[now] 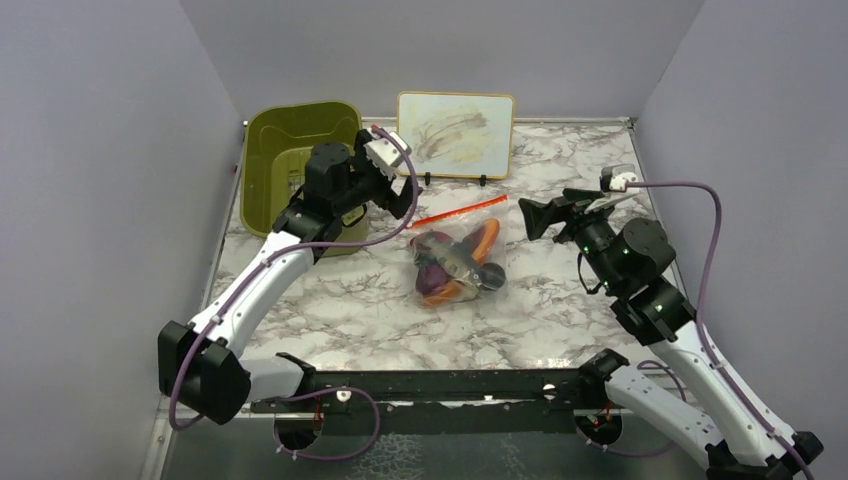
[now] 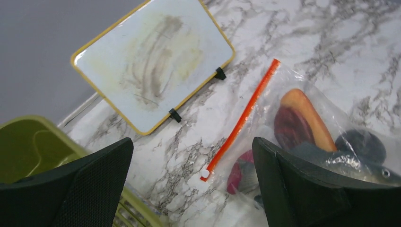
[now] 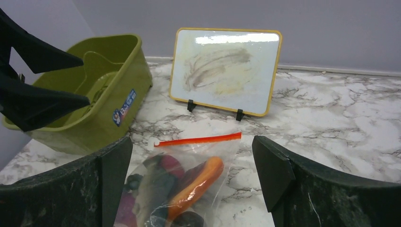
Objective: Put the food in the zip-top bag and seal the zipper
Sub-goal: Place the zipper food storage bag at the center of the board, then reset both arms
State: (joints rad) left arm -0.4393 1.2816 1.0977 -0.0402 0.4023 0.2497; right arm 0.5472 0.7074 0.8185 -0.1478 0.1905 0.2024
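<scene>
The clear zip-top bag lies flat on the marble table, mid-table. Inside it is the food: an orange-and-red hot dog, dark purple grapes and pink-purple pieces. The orange-red zipper runs straight along the bag's far edge, with a small white tab at its left end. My left gripper hangs open above the zipper's left end, touching nothing. My right gripper is open too, just right of the bag. The bag and zipper lie ahead of its empty fingers.
An olive-green bin stands at the back left, right beside the left arm. A yellow-framed whiteboard stands propped against the back wall behind the bag. Grey walls close in the table on three sides.
</scene>
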